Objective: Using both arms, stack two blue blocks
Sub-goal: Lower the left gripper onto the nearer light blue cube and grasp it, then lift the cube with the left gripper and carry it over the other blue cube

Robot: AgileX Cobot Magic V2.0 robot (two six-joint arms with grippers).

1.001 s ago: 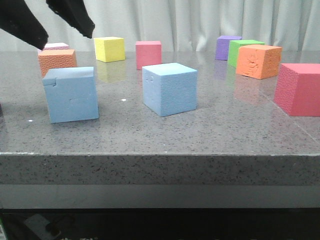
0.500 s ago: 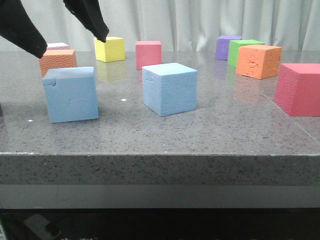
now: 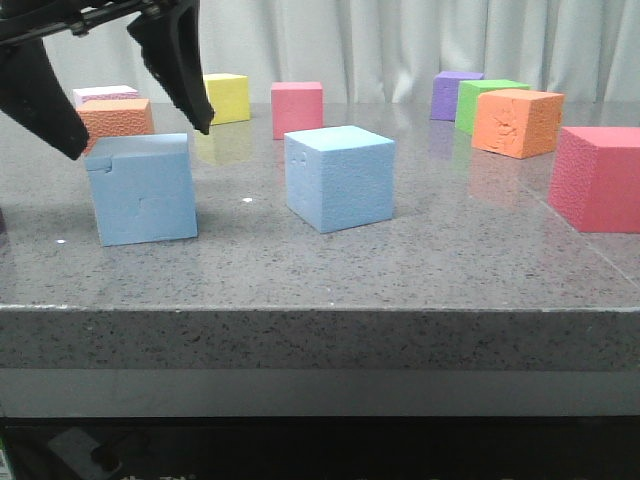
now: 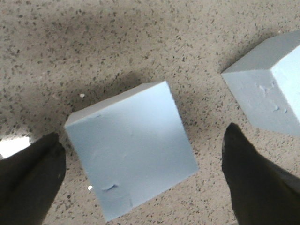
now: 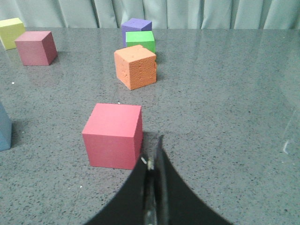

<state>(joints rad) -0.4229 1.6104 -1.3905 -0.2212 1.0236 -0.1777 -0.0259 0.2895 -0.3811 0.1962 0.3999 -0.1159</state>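
Speckled tabletop (image 3: pixel 420 260). Left tool (image 3: pixel 125 100) wide open, empty, straddling chipped blue block (image 3: pixel 142 190), upper left of frame. Foam looks light, soft: pinch opposite flat sides. Right tool (image 5: pixel 153 187) closed, empty.

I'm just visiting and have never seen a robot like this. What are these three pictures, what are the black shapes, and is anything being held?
It is a robot with two arms, each ending in a two-fingered pincer. One picture looks forward over a grey stone table; the other two come from cameras on the wrists. The black shapes at upper left in the front view are the left pincer, open and hovering over the chipped blue block; its wrist camera looks down on that block between the fingers. The second blue block stands beside it, apart. The right pincer is shut, empty, near a pink block. Nothing is held. Yellow, orange, green and purple cubes stand farther back.
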